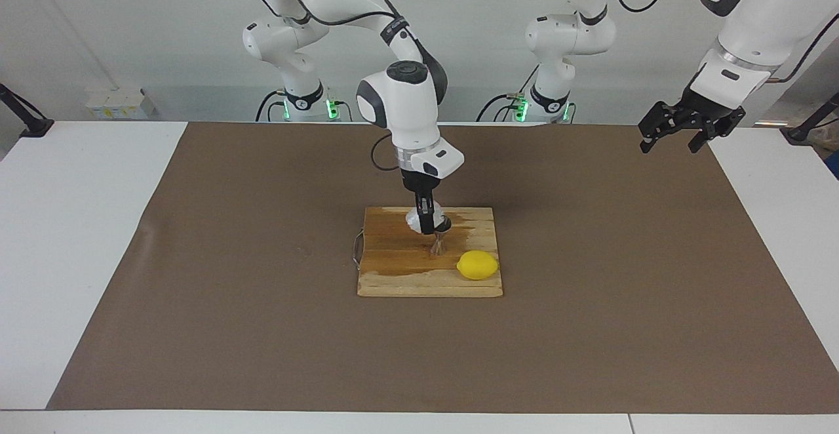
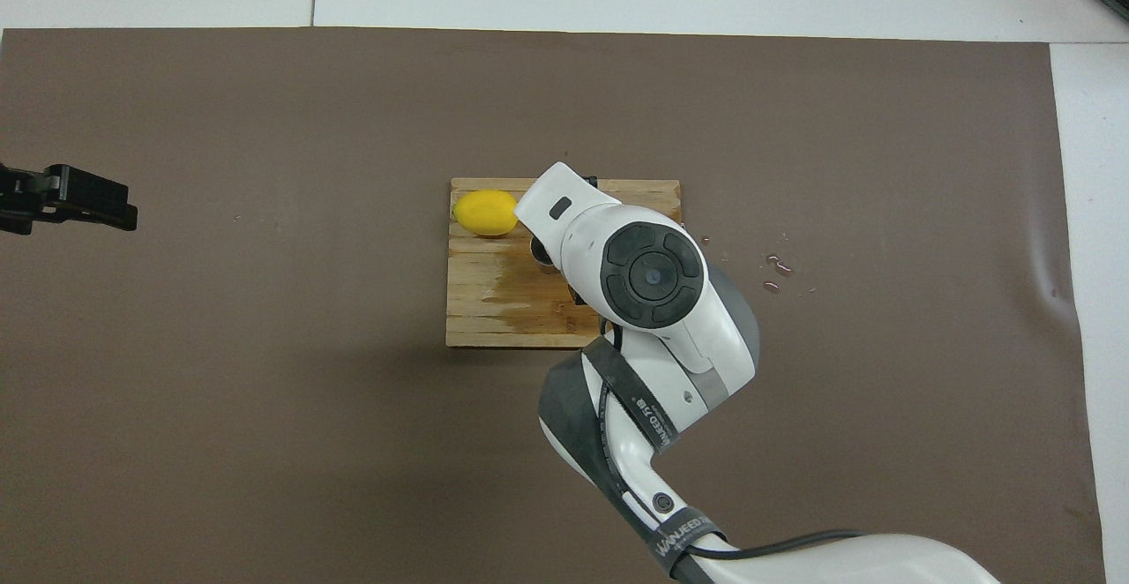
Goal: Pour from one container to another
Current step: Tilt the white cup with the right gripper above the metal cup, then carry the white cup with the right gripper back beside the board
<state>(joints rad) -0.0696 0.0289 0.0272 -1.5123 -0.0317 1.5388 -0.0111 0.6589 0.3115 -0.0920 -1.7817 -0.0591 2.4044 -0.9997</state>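
Observation:
My right gripper (image 1: 427, 223) is shut on the squat translucent whitish cup (image 1: 415, 219) and holds it tilted over the wooden board (image 1: 393, 283), its rim toward the steel jigger (image 1: 438, 244). The jigger stands upright on the board just under the cup. In the overhead view the right arm's wrist covers the cup and the gripper; only a dark edge of the jigger (image 2: 539, 254) shows. My left gripper (image 1: 670, 147) is open and empty, raised over the left arm's end of the table; it also shows in the overhead view (image 2: 122, 209).
A yellow lemon (image 1: 477, 265) lies on the board beside the jigger, toward the left arm's end; it also shows in the overhead view (image 2: 484, 213). The board (image 2: 494, 315) has a dark wet patch. Water drops (image 2: 776, 265) lie on the brown mat toward the right arm's end.

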